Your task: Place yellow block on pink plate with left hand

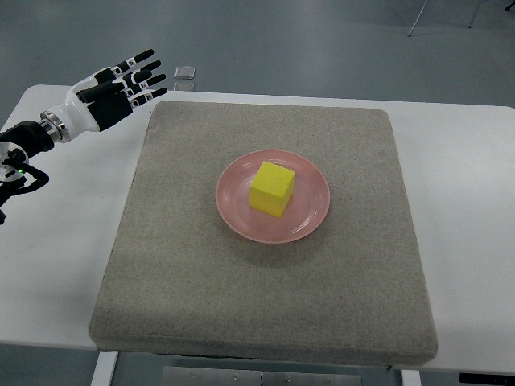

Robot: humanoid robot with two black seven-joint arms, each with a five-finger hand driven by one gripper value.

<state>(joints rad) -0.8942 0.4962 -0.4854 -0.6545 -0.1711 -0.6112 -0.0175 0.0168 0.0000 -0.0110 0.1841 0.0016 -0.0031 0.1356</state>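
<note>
One worktop, one mat, one plate, one block, one robot hand

White worktop (467, 201), edges cut off; grey felt-like square mat (265, 265); round glossy pink plate (310, 217) carrying the yellow block (272, 188), a cube, at centre; left robot hand (121, 84) released, fingers spread, far left; small object (184, 72) beyond, indistinct

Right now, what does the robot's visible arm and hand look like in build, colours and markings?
Only the left hand shows, entering from the left edge. It has a white shell over the palm and back, with black, jointed fingers carrying small white patches or labels. A silver metal ring forms the wrist, behind it a black forearm with dark cabling and a small green light.
</note>
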